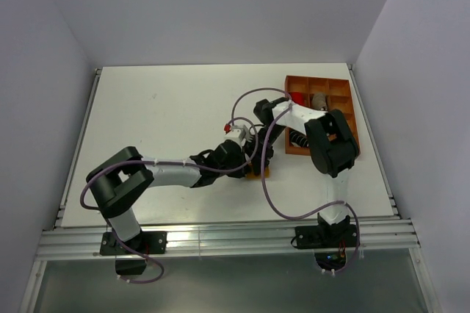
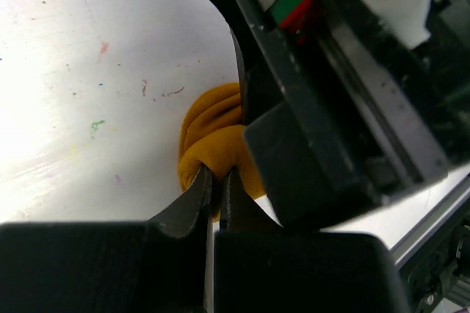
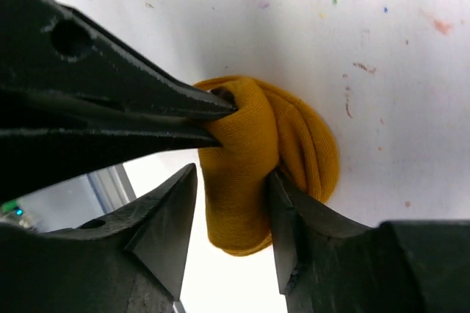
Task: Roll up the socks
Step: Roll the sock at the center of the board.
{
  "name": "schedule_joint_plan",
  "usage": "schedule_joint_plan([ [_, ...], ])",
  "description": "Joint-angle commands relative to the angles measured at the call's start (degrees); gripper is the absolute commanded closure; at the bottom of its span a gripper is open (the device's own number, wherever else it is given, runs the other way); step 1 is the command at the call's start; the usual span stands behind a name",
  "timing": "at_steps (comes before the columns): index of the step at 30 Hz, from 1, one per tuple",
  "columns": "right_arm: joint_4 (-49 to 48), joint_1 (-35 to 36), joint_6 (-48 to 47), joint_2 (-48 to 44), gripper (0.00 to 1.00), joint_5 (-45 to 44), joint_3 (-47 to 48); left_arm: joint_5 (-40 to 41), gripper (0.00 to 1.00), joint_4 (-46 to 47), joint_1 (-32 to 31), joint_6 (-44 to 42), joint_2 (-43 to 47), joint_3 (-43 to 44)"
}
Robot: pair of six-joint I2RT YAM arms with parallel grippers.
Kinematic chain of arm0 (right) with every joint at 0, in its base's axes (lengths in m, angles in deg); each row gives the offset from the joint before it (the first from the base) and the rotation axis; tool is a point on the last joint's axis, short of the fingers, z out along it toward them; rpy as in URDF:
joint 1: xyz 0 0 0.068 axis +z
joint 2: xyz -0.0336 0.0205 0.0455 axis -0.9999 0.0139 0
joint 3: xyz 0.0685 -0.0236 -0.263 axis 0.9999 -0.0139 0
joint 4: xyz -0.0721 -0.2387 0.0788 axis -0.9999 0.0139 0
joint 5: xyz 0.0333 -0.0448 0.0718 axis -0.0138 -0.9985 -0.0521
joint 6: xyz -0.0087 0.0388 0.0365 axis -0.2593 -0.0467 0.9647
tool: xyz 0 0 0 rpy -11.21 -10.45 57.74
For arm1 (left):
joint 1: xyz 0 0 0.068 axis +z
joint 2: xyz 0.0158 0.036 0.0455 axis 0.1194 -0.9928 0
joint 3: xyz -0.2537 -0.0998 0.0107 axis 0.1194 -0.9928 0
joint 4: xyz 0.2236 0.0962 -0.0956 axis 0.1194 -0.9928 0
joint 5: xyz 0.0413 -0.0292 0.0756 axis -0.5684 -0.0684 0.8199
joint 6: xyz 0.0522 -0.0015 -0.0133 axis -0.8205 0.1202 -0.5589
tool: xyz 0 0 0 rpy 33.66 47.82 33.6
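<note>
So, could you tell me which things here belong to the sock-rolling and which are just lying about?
In the job: mustard sock; left hand, pinching it; right hand, open around it.
Lying about: orange tray, with a red bundle and a grey bundle in it.

Top external: high, behind arm bases, looking down and forward over whole table [image 1: 147, 107]; distant. Left wrist: close-up along left gripper [image 2: 218, 175], facing tabletop. Right wrist: equally close, along right gripper [image 3: 232, 173]. Both wrist views share mustard sock [image 3: 246, 144]; overhead shows only sliver.
</note>
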Motion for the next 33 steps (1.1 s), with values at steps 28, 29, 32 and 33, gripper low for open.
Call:
schedule_joint_plan([
  [28,-8.57,-10.02,-2.71,-14.22,0.37,2.57,-7.35,5.01,1.00,-14.73,-1.45,2.97,-5.37,5.58],
  [29,-9.35,-10.55,-2.63,-14.84,0.37,2.84,-7.88,5.01,1.00,-14.92,-1.45,2.97,-5.54,5.67],
  [32,-9.01,-12.65,-3.94,-17.12,0.37,4.77,-8.67,4.66,1.00,-15.45,-1.45,2.80,-5.89,6.19],
  [33,-9.27,-13.27,-4.21,-17.91,0.37,5.12,-9.20,4.57,1.00,-15.54,-1.45,2.62,-5.98,6.54],
])
